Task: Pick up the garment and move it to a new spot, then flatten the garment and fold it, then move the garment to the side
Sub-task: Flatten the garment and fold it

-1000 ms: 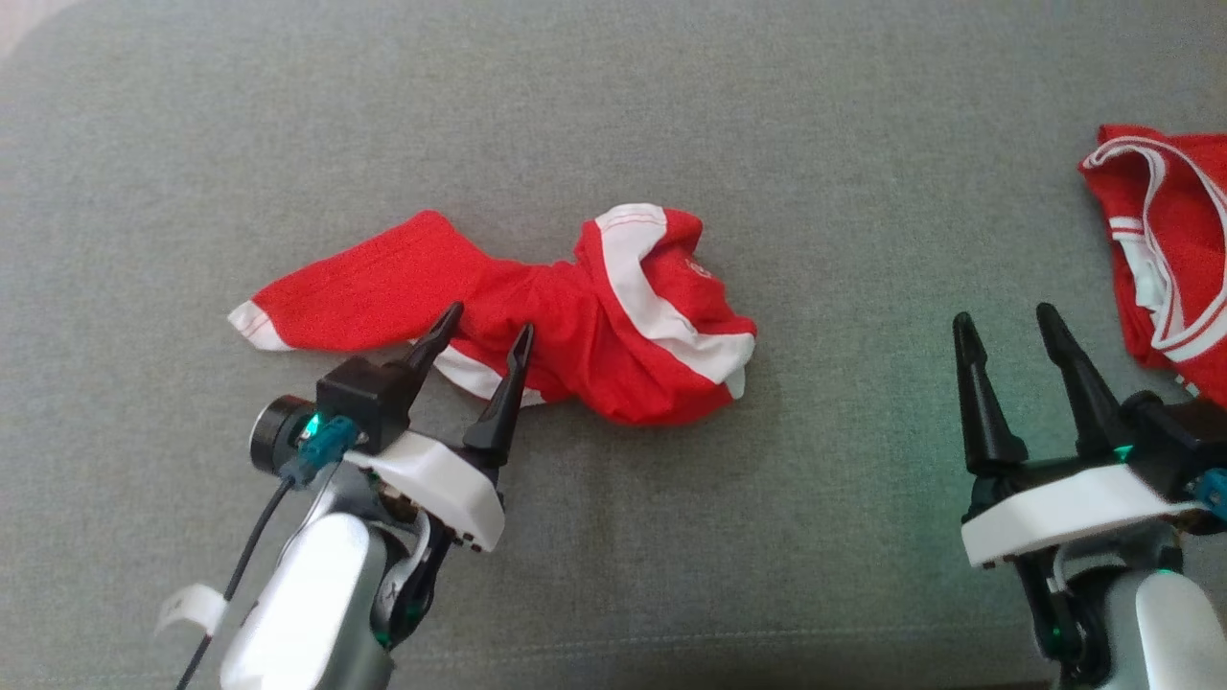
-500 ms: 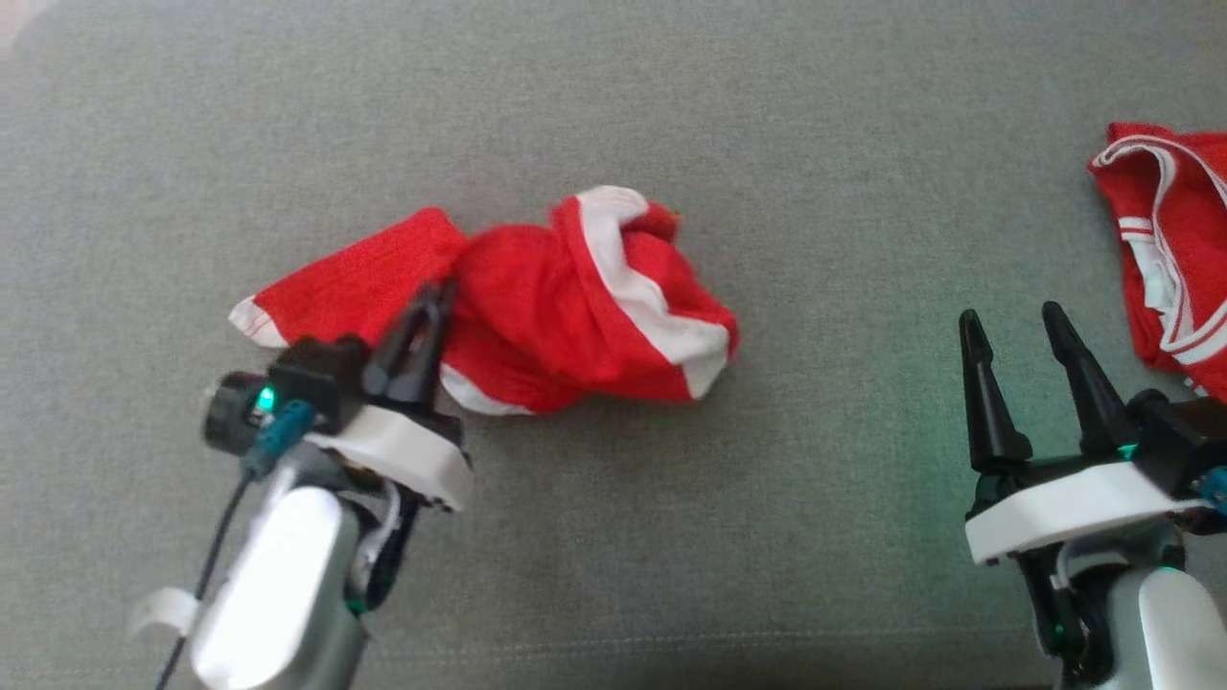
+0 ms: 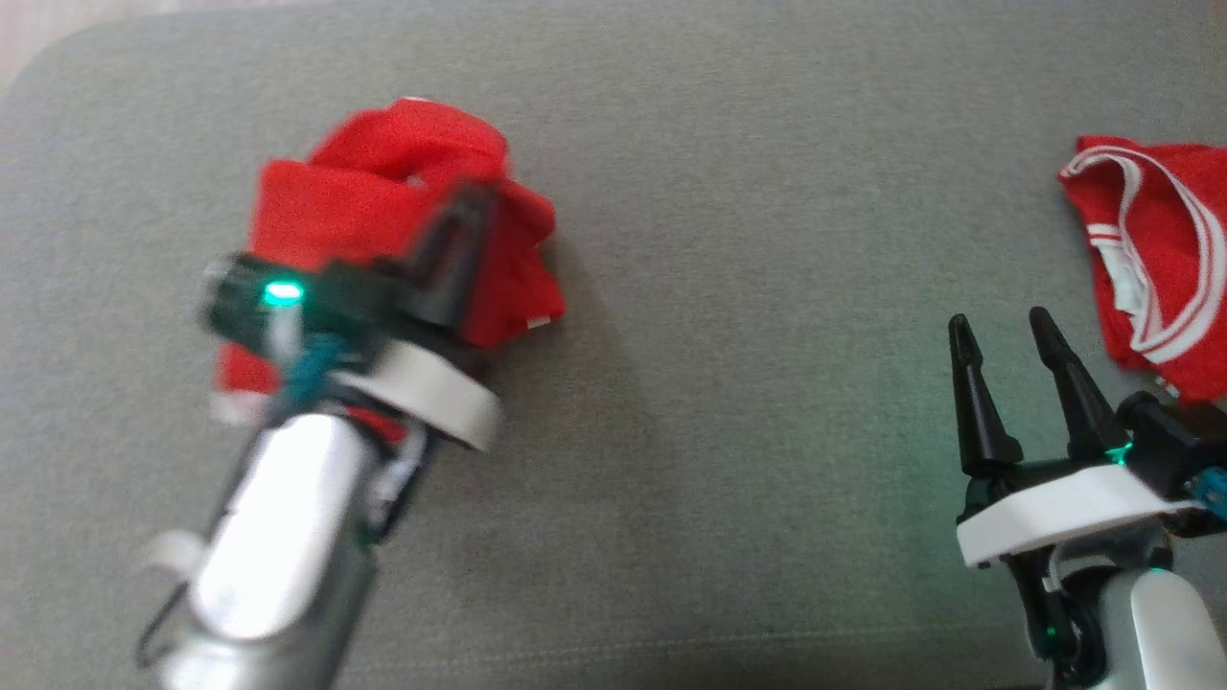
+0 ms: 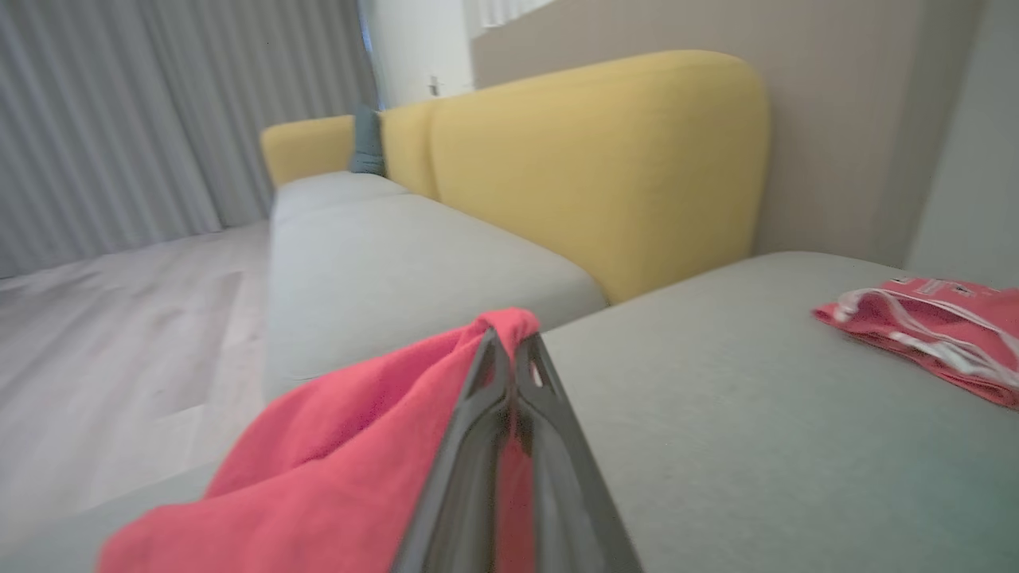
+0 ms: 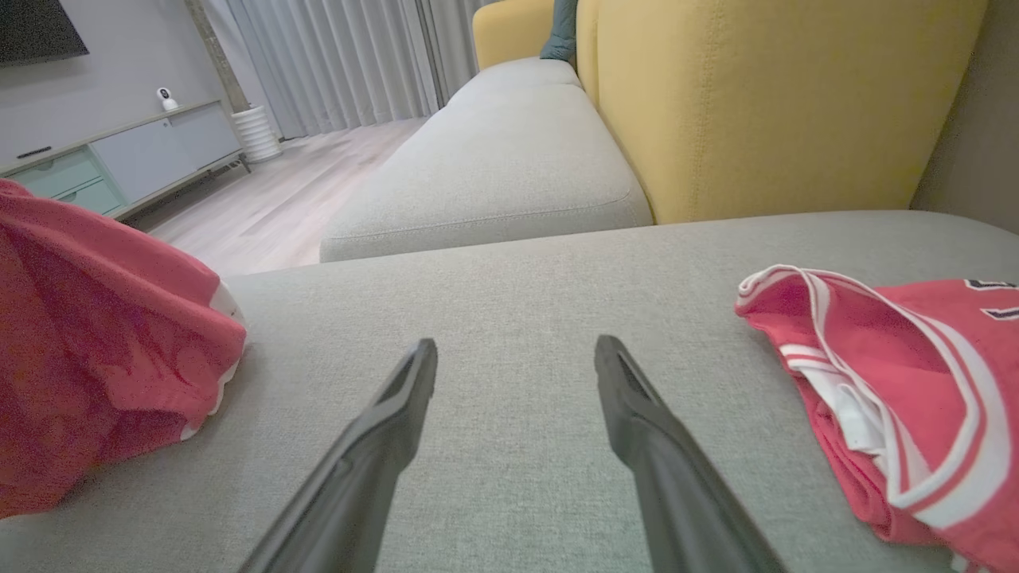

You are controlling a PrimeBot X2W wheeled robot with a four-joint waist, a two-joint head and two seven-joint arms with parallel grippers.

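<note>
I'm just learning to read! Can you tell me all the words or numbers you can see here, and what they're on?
No text here can be read.
Other red garment: dark marks at its far edge, perhaps part of a print, cut off by the frame and too blurred to read.
Red garment clamped in the left gripper: no lettering shows, and the head view is blurred.

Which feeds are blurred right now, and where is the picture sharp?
Head view: the left end effector and the red garment it grips are motion-smeared; the right end effector is sharp, a green glow on the grey cushion beside it. Left wrist view: soft all over, fingers shut on the cloth. Right wrist view: crisp, evenly lit.
</note>
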